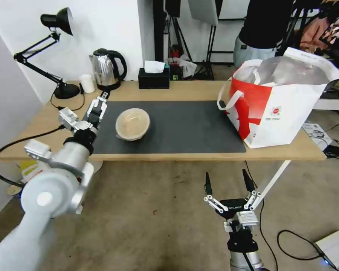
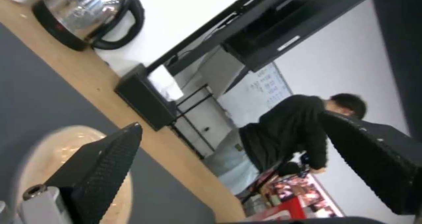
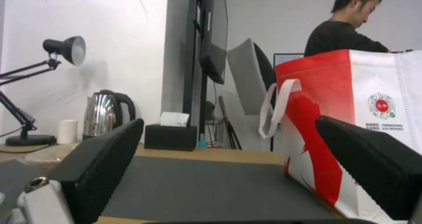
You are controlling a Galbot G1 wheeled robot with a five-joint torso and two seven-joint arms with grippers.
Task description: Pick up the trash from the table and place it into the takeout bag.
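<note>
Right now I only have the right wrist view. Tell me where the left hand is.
Observer: The left hand hovers at the left edge of the dark mat, fingers apart, just left of the shallow tan bowl.
Operator: Report the top of the takeout bag; I see just its side.
Observer: Its mouth stands open upward, silver lining showing, at the right end of the table.
Operator: Give me my right hand's position against the table.
Observer: The right hand is open, out in front of the table's near edge and over the floor, not above the tabletop.
</note>
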